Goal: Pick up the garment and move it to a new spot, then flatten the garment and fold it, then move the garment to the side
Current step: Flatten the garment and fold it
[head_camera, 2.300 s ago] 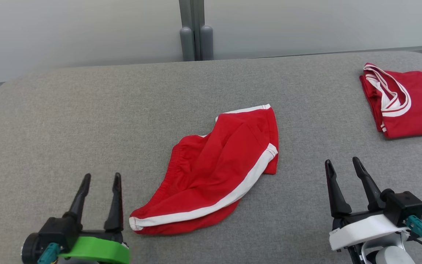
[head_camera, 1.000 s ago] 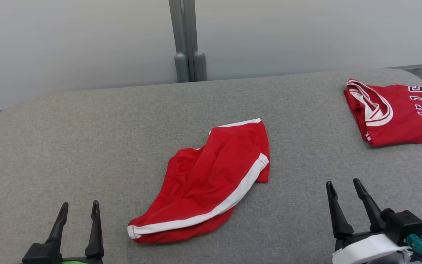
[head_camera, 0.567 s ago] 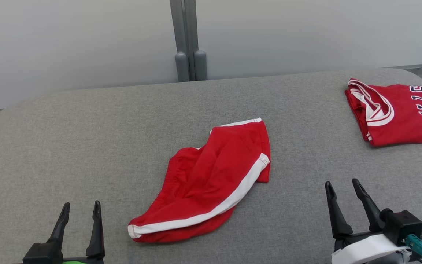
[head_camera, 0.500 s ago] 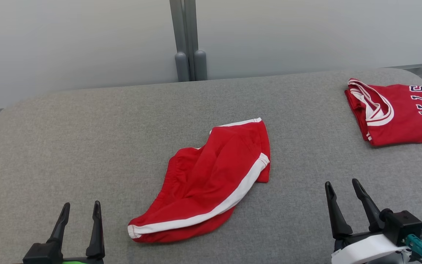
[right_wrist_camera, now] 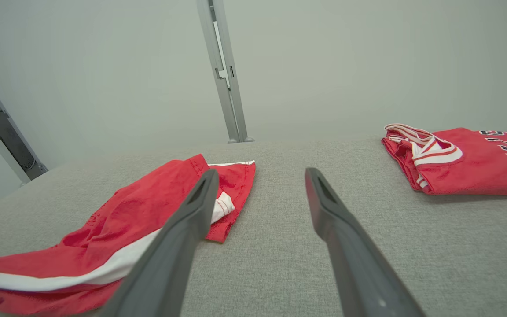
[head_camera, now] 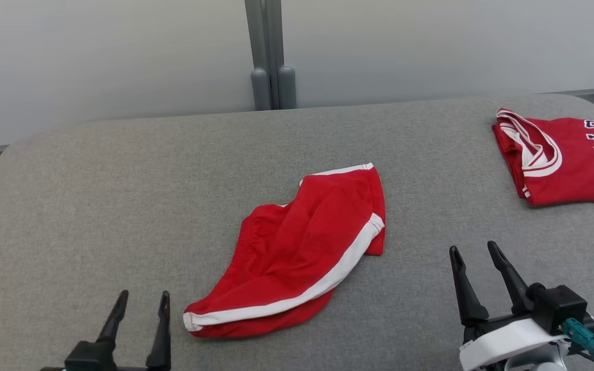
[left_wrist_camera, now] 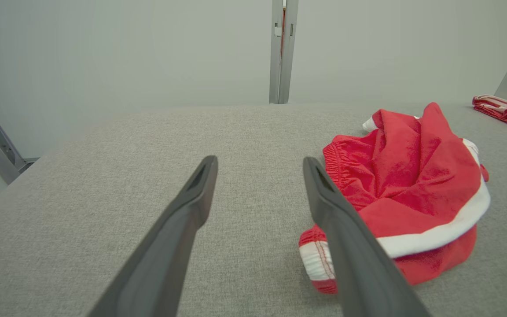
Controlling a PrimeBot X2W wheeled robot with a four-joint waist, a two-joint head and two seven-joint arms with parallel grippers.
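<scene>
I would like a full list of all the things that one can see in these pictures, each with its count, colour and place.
shorts: one, red with white trim, crumpled in the middle of the table
jersey: one, red with white trim and dark letters, folded at the far right of the table
table: one, grey fabric top, under both garments
post: one, grey, upright behind the far edge of the table
wall: one, pale grey, behind the table
left gripper: one, dark fingers, open and empty, near edge, left of the shorts
right gripper: one, dark fingers, open and empty, near edge, right of the shorts
</scene>
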